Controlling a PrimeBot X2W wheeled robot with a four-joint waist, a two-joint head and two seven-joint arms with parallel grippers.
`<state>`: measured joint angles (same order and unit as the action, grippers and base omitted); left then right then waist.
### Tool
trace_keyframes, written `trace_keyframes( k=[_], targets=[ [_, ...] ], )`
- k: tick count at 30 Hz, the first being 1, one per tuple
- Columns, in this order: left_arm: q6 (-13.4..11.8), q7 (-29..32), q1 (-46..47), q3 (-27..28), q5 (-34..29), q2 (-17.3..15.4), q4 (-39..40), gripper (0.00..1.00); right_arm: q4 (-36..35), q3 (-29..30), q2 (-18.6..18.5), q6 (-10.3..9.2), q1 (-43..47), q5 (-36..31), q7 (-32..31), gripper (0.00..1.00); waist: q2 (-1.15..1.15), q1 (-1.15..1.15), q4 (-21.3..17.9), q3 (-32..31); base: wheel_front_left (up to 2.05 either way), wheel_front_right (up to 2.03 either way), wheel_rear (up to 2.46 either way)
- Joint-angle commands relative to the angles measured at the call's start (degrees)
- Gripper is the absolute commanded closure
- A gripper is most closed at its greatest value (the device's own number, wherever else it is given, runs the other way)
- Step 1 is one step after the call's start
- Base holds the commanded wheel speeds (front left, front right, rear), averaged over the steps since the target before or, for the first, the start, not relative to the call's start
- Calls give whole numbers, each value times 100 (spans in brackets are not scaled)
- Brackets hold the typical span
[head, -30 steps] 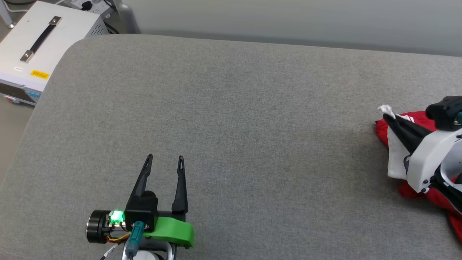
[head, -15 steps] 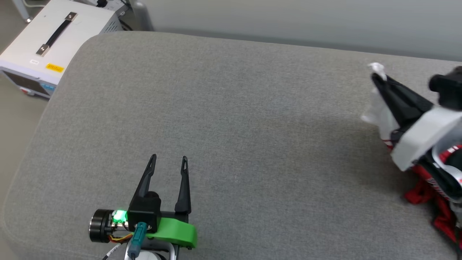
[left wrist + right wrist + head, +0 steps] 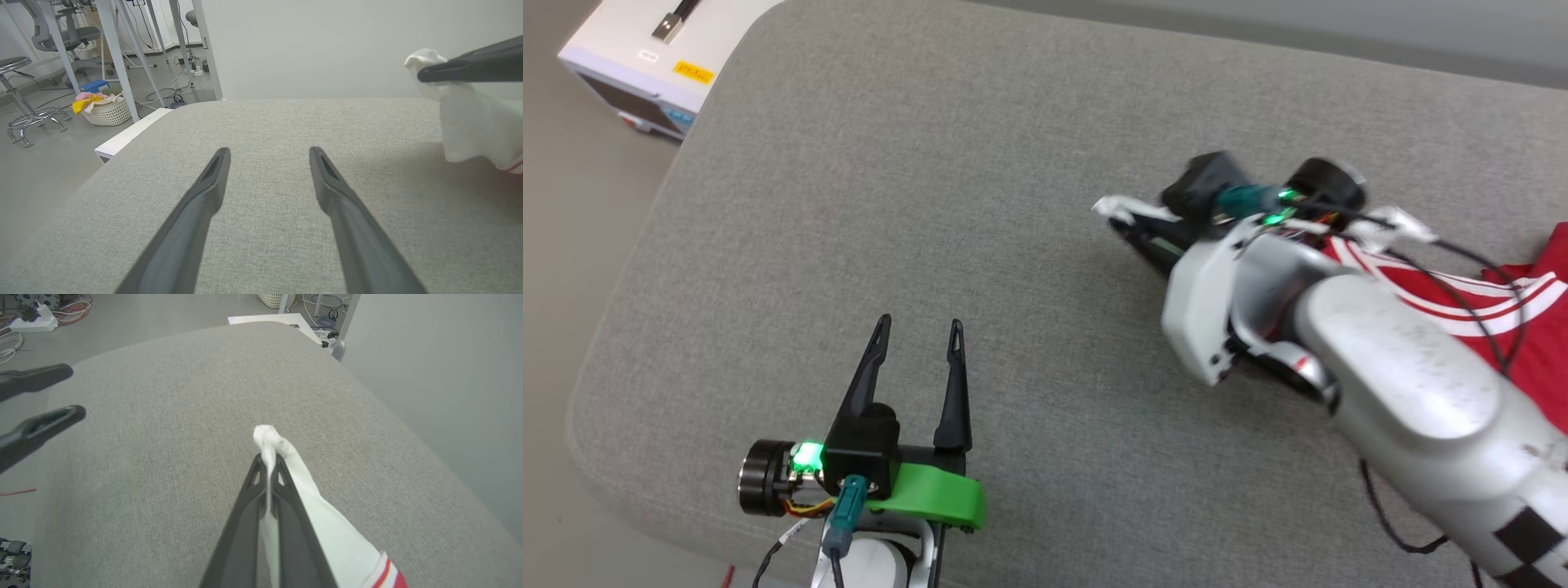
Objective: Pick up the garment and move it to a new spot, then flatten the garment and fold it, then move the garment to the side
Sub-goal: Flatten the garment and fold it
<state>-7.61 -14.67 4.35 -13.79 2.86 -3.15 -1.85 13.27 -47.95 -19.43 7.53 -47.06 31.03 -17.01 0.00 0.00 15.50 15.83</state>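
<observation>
Right tool [image 3: 267, 462] is clamping the garment [image 3: 1539, 367] by a white sleeve [image 3: 327, 526]; the soft, light fabric is draping limply. Left tool [image 3: 919, 327] is standing wide, holding nothing

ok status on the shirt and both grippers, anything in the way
Right gripper jaws shut on the garment by its white sleeve, red body on the grey pad. Left gripper open, empty, off to the side. Nothing blocking between them.
</observation>
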Motion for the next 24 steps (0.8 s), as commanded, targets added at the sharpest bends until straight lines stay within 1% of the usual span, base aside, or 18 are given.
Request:
trace_keyframes(
  k=[1, 3, 6, 9, 11, 15, 18, 19, 20, 21, 24],
  targets=[
    [-50, -33, 130, -49, 83, 24, 6, 0, 266, -296, 133, -4, -156, 63, 66, 100, 0, 0, 192, 206, 0, 0, 0],
    [-85, -33, 189, -129, 139, 25, 3, 0, 660, -770, 275, -4, -302, 77, 143, 100, 0, 0, 261, 273, 0, 0, 0],
    [-151, -33, 252, -191, 200, 26, -2, 0, 1176, -1279, 451, -4, -364, 298, 227, 100, 0, 0, 335, 343, 0, 0, 0],
    [-209, -33, 275, -211, 234, 26, 1, 0, 1580, -1809, 510, -4, -371, 491, 229, 100, 0, 0, 369, 377, 0, 0, 0],
    [-230, -33, 271, -202, 242, 26, -5, 0, 1855, -2168, 510, -4, -311, 716, 70, 100, 0, 0, 364, 386, 0, 0, 0],
    [-253, -33, 260, -174, 240, 26, -19, 0, 2118, -2457, 506, -4, -227, 957, -135, 100, 0, 0, 311, 379, 0, 0, 0],
    [-242, -33, 266, -133, 216, 26, -40, 0, 2145, -2499, 562, -4, -275, 1065, 59, 100, 0, 0, 228, 321, 0, 0, 0],
    [-228, -33, 265, -119, 195, 26, -51, 0, 2131, -2505, 580, -4, -328, 1077, 211, 75, 0, 0, 195, 276, 0, 0, 0],
    [-215, -33, 262, -106, 175, 26, -57, 0, 2120, -2504, 591, -4, -375, 1090, 365, 22, 0, 0, 171, 240, 0, 0, 0],
    [-197, -33, 251, -84, 146, 26, -68, 0, 2088, -2477, 598, -4, -443, 1088, 607, 0, 0, 0, 136, 178, 0, 0, 0],
    [-144, -33, 199, -4, 82, 26, -79, 0, 1940, -2302, 548, -4, -530, 1075, 1223, 0, 0, 0, 39, -10, 0, 0, 0]
  ],
)
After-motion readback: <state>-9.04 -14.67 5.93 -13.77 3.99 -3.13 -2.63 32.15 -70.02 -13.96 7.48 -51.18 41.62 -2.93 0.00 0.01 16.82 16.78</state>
